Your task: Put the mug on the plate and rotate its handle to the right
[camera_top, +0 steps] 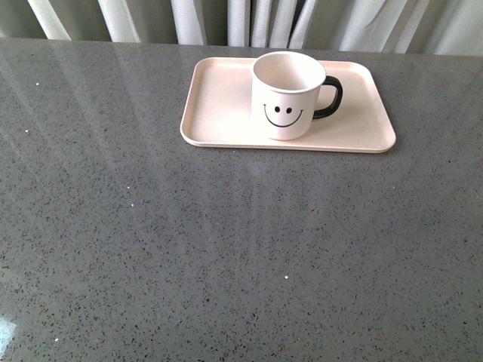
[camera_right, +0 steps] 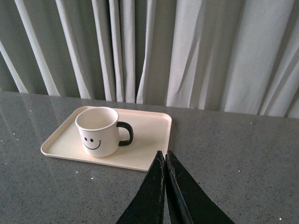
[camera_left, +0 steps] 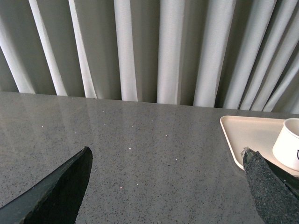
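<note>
The cream-white smiley mug [camera_top: 287,94] stands upright on the pale pink rectangular plate [camera_top: 219,105], a little right of the plate's middle and toward its near edge, with the black face turned to the front camera. Its glossy black handle [camera_top: 330,97] points to the robot's right, level with the plate's long side. Judged from this, both parts of the task look finished: the mug is on the plate and the handle faces right, so no step seems to be in hand except backing away and coming to rest. Neither arm appears in the front view, and nothing touches the mug or the plate. In the left wrist view the left gripper [camera_left: 168,163] hangs over the bare grey speckled countertop [camera_top: 226,249] with its jaws spread wide and nothing between them; the plate's corner and the mug's side sit just off one fingertip. In the right wrist view the right gripper [camera_right: 166,156] has its dark fingers pressed together, empty, aimed at the near rim of the plate but clear of it. If any correction were wanted, it would be only a slight turn of the handle. Pleated pale curtains [camera_top: 249,19] hang behind the table.
</note>
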Tool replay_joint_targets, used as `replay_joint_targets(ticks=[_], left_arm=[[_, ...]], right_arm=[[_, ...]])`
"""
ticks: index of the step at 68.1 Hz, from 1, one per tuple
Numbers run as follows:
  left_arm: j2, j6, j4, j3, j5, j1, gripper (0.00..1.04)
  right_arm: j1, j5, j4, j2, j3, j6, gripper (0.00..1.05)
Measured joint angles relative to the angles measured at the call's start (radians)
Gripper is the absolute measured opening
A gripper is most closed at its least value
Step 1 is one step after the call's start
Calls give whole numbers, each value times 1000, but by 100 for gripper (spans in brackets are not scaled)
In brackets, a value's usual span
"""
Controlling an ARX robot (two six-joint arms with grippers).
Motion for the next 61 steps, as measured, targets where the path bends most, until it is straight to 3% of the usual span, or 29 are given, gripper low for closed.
replay_joint_targets(ticks=[5,10,28,36,41,61], left_arm=[[0,0,0,0,0,0,95],[0,0,0,0,0,0,95],[0,0,0,0,0,0,95],[0,0,0,0,0,0,95],[0,0,0,0,0,0,95],[0,0,0,0,0,0,95]], right_arm=[[0,0,-37,-35,0,0,2],[0,1,-171,-140,0,0,2],[0,0,-187,-180,0,0,2],[0,0,-187,-182,0,0,23],[0,0,-187,-182,0,0,42],[0,0,-187,-182,0,0,94]])
